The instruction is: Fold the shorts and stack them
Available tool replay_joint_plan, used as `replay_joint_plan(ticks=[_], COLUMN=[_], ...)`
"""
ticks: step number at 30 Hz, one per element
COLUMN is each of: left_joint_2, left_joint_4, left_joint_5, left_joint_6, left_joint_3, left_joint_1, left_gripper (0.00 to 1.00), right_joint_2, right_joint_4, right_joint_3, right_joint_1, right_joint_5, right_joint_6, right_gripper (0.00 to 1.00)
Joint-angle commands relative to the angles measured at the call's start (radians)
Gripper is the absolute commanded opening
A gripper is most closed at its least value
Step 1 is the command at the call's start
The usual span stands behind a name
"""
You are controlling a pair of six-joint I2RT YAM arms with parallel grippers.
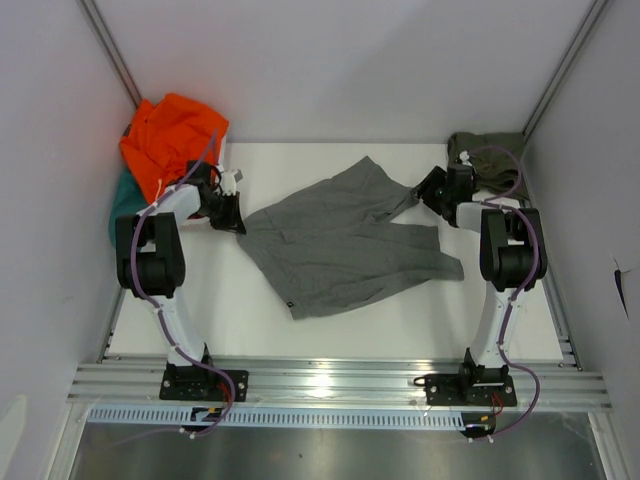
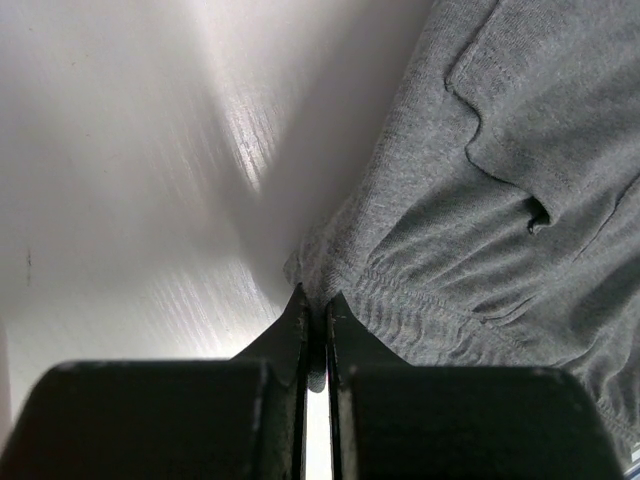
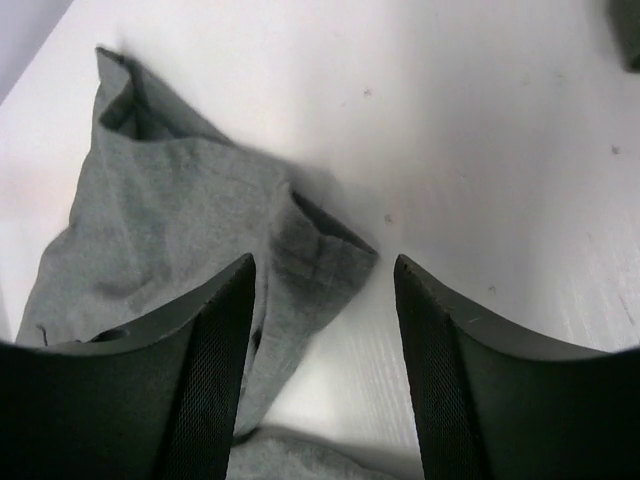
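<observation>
The grey shorts lie spread and rumpled across the middle of the white table. My left gripper is at their left corner, and the left wrist view shows it shut on a pinch of the gathered waistband edge of the grey shorts. My right gripper stands open at the shorts' far right leg. In the right wrist view, that gripper has a folded corner of the grey shorts lying loose on the table between its fingers. The olive green shorts sit bunched in the back right corner.
An orange garment is heaped in the back left corner, with a teal garment beneath it at the table's left edge. Grey walls close in on both sides and at the back. A dark edge of the olive shorts shows in the right wrist view.
</observation>
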Motion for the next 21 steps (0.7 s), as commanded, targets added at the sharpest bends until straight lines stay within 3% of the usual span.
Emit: replay_joint_plan(ticks=[1,6,10,12,17,21], left_joint_2=[0.005,0.003,0.003,0.005,0.005,0.003], left_joint_4=[-0.014,-0.014,-0.023,-0.023,-0.031,-0.028], left_joint_5=[-0.004,-0.023,-0.038,-0.041,-0.053,-0.064], left_joint_6=[0.019,0.035,0.05,0.055,0.068,0.081], left_joint_3=[0.039,0.045,0.05,0.05,0.052,0.049], left_joint_1=[-0.013,-0.042,-0.047,-0.047,-0.078,-0.087], left_gripper=[0.0,0.0,0.0,0.01,0.0,0.0], right_joint_2=[0.001,0.07,0.186,0.266,0.413,0.496], right_joint_4=[0.019,-0.002,-0.024,-0.106,-0.293,-0.329], right_joint_3=[0.069,0.261,0.485,0.577,0.851,0.933], right_joint_1=[-0.002,0.035,0.051,0.064,0.101,0.107], right_joint_5=[-0.082,-0.205,-0.327,-0.354,-0.331,-0.331], right_joint_6=[-0.082,-0.234,-0.263,-0.292,-0.372,-0.349], right_gripper=[0.6,0.6,0.6,0.59,0.57,0.55])
